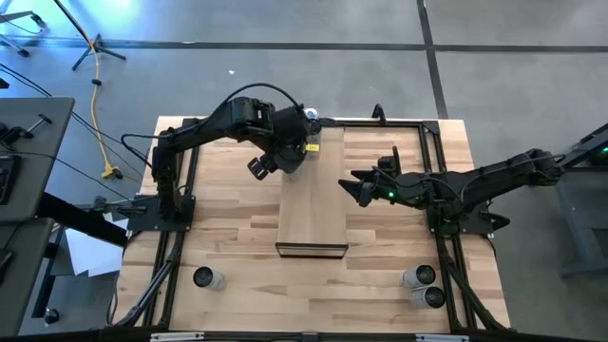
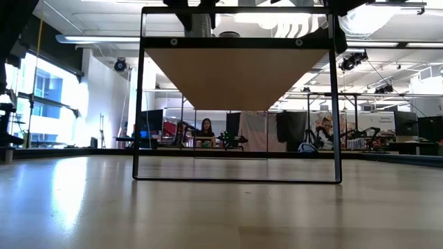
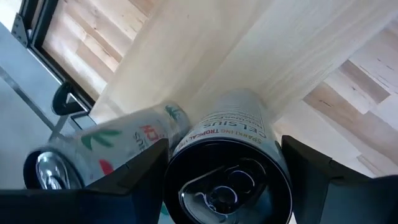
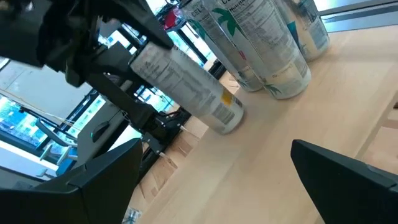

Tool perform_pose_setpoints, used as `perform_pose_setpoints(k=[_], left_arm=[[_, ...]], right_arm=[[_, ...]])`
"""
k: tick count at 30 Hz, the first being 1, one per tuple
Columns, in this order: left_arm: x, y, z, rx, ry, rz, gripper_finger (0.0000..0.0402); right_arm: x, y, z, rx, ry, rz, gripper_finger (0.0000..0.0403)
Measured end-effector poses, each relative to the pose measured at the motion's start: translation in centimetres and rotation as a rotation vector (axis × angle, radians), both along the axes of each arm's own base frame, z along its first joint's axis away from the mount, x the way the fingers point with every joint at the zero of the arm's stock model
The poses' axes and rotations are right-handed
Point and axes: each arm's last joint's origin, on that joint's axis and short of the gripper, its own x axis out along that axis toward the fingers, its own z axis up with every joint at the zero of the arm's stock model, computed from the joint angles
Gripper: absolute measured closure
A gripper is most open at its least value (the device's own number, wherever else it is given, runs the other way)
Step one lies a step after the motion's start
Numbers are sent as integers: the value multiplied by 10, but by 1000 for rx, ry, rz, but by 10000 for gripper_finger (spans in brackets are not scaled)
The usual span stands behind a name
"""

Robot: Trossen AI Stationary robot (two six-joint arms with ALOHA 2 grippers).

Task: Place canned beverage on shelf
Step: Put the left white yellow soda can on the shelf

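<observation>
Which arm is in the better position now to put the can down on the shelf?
Left. The left gripper already grips a can over the shelf's far end, beside cans standing there. The right gripper is open, empty, waiting beside the shelf.

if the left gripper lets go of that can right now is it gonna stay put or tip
The can, held between the left gripper fingers, looks tilted with its base at the shelf, so released now it would probably settle and stay put. Its opened tab suggests it is light.
</observation>
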Motion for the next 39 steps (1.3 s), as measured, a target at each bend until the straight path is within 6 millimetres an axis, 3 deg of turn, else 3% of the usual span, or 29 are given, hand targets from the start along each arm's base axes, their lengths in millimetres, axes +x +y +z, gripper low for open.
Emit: perform_pose_setpoints(k=[13,22,32,39], left_arm=[[3,3,1,-32,-42,5,168],[6,2,2,-102,-97,159,167],[7,2,3,-29,-98,126,166],[0,-2,0,17,5,23,166]], right_arm=[[0,0,-1,13,1,-1,6],[0,0,-1,16,0,-2,6],[0,0,-1,15,0,-1,6],[0,0,-1,18,0,6,6]])
